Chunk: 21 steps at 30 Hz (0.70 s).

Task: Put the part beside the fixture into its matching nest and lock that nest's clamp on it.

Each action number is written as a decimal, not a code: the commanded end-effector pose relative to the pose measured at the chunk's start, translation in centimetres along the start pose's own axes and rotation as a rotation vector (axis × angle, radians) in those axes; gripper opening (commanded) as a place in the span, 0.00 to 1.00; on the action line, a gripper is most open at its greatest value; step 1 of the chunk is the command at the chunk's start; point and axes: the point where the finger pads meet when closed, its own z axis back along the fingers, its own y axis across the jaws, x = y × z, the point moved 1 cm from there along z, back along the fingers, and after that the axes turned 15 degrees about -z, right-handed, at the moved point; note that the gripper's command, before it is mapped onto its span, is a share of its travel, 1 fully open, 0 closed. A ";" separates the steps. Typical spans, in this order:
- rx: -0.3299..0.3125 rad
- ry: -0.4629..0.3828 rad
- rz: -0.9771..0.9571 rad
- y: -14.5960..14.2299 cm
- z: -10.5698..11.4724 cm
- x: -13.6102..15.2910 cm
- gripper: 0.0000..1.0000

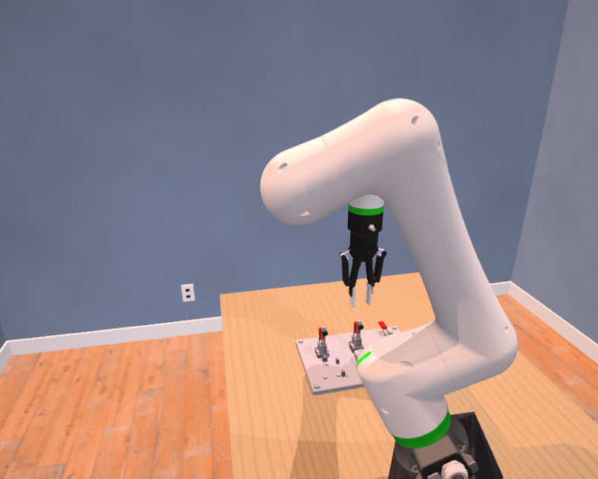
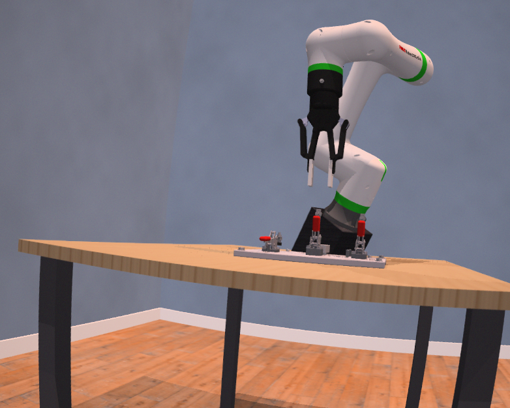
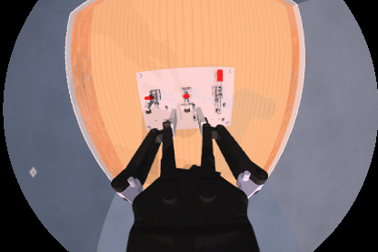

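Observation:
The white fixture plate [image 1: 335, 360] lies on the wooden table and carries three toggle clamps with red handles. In the top view the left handle [image 1: 320, 333] and the middle handle [image 1: 357, 327] stand upright, and the right handle [image 1: 383, 325] lies flat. My gripper [image 1: 360, 298] hangs high above the middle clamp, fingers pointing down, a narrow gap between them and nothing in it. It also shows in the exterior view [image 2: 319, 177] and in the wrist view [image 3: 187, 127], above the plate [image 3: 184, 97]. I see no loose part in any view; the arm hides the table beside the plate's right end.
My own lower arm [image 1: 433, 360] covers the near right corner of the plate in the top view. The black robot base [image 2: 332, 233] stands behind the plate [image 2: 308, 257] on the table. The table edge runs close in front of the plate in the exterior view.

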 end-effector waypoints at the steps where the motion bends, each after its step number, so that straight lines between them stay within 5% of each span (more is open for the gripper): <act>1: 0.000 0.000 0.000 -0.2 0.0 -0.7 0.28; 21: 0.000 0.000 0.000 -0.4 -0.4 -1.6 0.28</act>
